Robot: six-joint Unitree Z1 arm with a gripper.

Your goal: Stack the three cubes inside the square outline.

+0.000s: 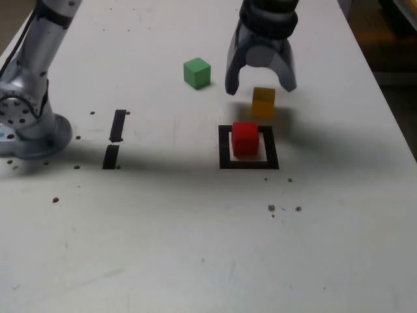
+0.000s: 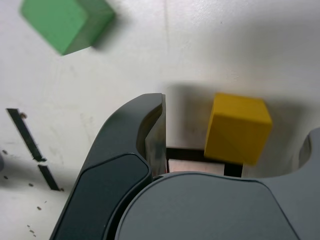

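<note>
Robot gripper [image 1: 260, 88], open and holding nothing, above yellow cube [image 1: 263, 103]. Red cube [image 1: 245, 139] inside black square outline [image 1: 272, 156]. Green cube [image 1: 197, 73] apart, on exterior view's left.

Ext. high, wrist close, both downward

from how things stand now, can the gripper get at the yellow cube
Probably yes: the gripper looks open above the yellow cube, with nothing seen between them. The red cube sits close by, so a slightly off descent might brush it.
</note>
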